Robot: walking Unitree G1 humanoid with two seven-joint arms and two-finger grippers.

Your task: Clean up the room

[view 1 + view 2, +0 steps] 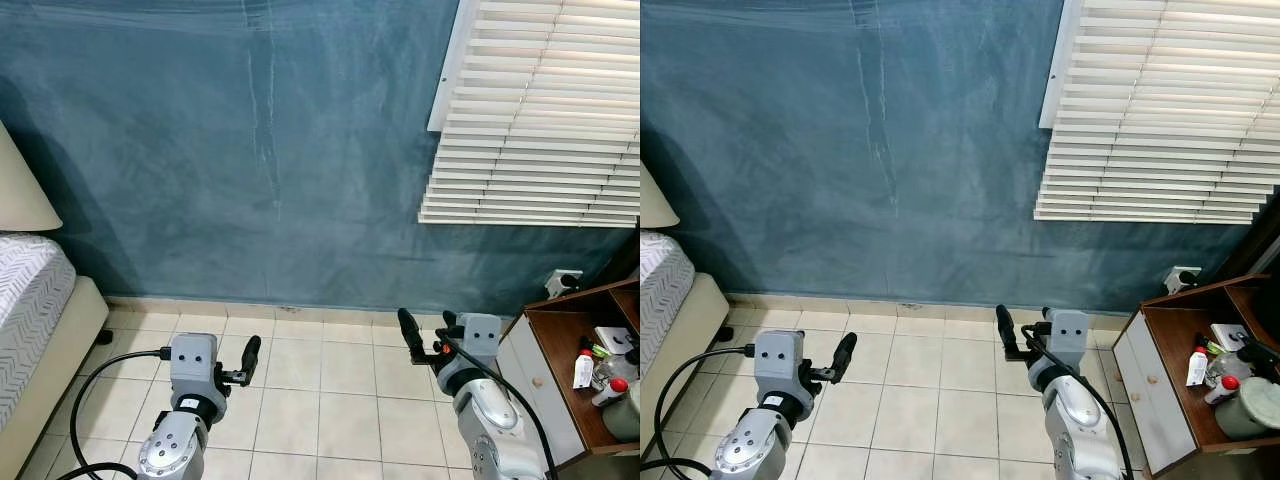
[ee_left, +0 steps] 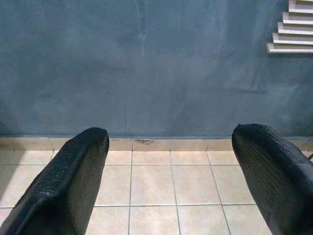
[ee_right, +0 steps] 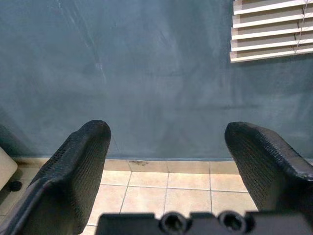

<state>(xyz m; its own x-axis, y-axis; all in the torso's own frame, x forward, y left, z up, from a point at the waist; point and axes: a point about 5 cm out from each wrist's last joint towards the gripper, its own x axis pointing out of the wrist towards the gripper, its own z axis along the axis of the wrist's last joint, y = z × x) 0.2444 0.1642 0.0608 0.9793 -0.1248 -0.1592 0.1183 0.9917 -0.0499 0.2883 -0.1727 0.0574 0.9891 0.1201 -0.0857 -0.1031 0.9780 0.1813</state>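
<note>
Blue wall (image 1: 250, 150) ahead | both arms raised forward — jaws wide apart, empty

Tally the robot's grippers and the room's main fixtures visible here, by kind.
Grippers: 2, left gripper and right gripper, both open, holding nothing.
Beds: 1, bed.
Window blinds: 1, blind.
Wooden cabinets: 1, cabinet, with bottles on its shelf.
Wall sockets: 1, socket.
Total: 6.

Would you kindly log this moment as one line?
left gripper: open, empty | right gripper: open, empty | facing: blue wall | cluttered shelf: robot's right
</note>
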